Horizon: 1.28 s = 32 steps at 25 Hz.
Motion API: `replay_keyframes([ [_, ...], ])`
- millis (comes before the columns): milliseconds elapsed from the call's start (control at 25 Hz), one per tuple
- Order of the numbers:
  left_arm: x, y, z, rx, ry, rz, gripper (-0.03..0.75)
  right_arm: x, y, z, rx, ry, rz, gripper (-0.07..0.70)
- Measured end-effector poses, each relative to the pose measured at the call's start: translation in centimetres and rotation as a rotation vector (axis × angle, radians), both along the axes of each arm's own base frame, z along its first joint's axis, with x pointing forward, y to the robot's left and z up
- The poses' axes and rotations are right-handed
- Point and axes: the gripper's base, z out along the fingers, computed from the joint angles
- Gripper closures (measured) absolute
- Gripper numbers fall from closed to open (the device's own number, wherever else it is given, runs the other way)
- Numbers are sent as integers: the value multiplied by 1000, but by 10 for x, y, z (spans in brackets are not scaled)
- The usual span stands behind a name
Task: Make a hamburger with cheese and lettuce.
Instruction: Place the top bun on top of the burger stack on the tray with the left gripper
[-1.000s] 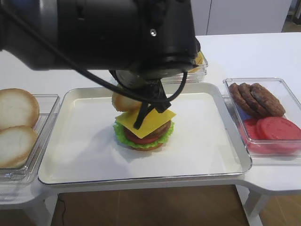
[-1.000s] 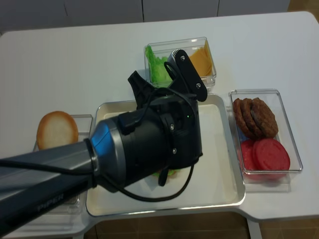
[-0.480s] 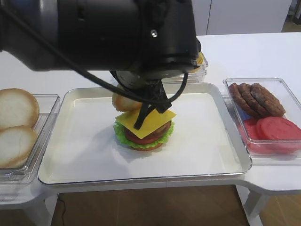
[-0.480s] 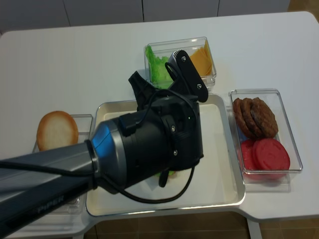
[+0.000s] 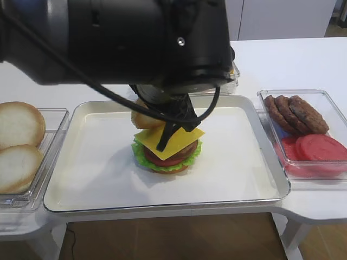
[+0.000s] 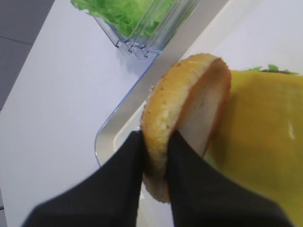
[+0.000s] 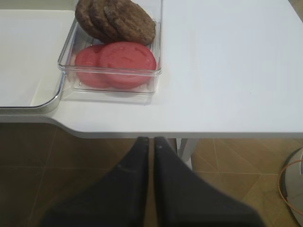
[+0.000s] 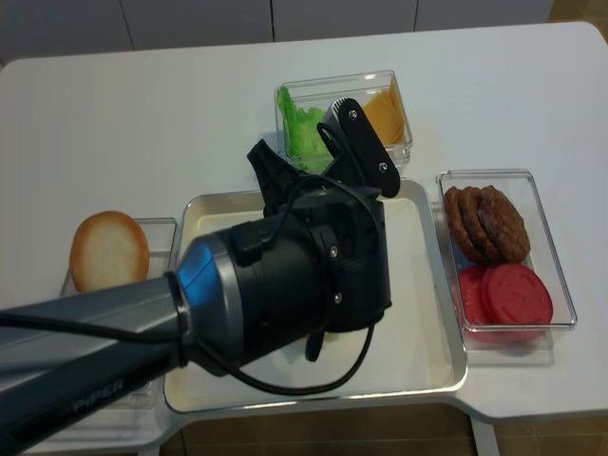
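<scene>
The hamburger [image 5: 165, 156] stands mid-tray: tan base, ruffled green lettuce [image 5: 139, 156], red tomato, brown patty, and a square yellow cheese [image 5: 172, 139] on top. My left gripper [image 5: 154, 127] is shut on a tan bun top [image 5: 142, 117], held on edge just above the stack's back left. In the left wrist view the fingers pinch the bun [image 6: 189, 94] at the gripper [image 6: 154, 142], beside the cheese [image 6: 260, 137]. My right gripper [image 7: 151, 140] is shut and empty, low off the table's front right edge. In the realsense view my left arm [image 8: 285, 285] hides the hamburger.
The white tray [image 5: 97, 179] holds the stack. A bin of pale bun halves [image 5: 19, 141] is at left. At right, a bin holds brown patties [image 5: 295, 114] and red tomato slices [image 5: 320, 149]. A bin of loose lettuce and cheese [image 8: 347, 119] stands behind the tray.
My left gripper has shifted slightly right with the bun top, closer over the cheese. The stack has moved very slightly right.
</scene>
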Motion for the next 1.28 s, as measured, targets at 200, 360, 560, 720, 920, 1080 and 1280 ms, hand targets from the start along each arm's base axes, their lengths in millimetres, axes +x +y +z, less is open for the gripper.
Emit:
replay_keyframes([
  [200,0,0,0,0,0,0,610,0,0,0,0,0,0,604],
  [360,0,0,0,0,0,0,610,0,0,0,0,0,0,604],
  [560,0,0,0,-1,0,1,594,0,0,0,-2,0,1,604],
  [720,-1,0,-1,-5,7,2,519,0,0,0,-2,0,1,604],
  [920,-1,-1,-1,-7,7,-1,475,0,0,0,-2,0,1,604],
  [1080,-3,-2,-1,-7,7,-7,473,0,0,0,-2,0,1,604],
  [1280,-4,-3,-2,-18,24,-4,473,0,0,0,-2,0,1,604],
])
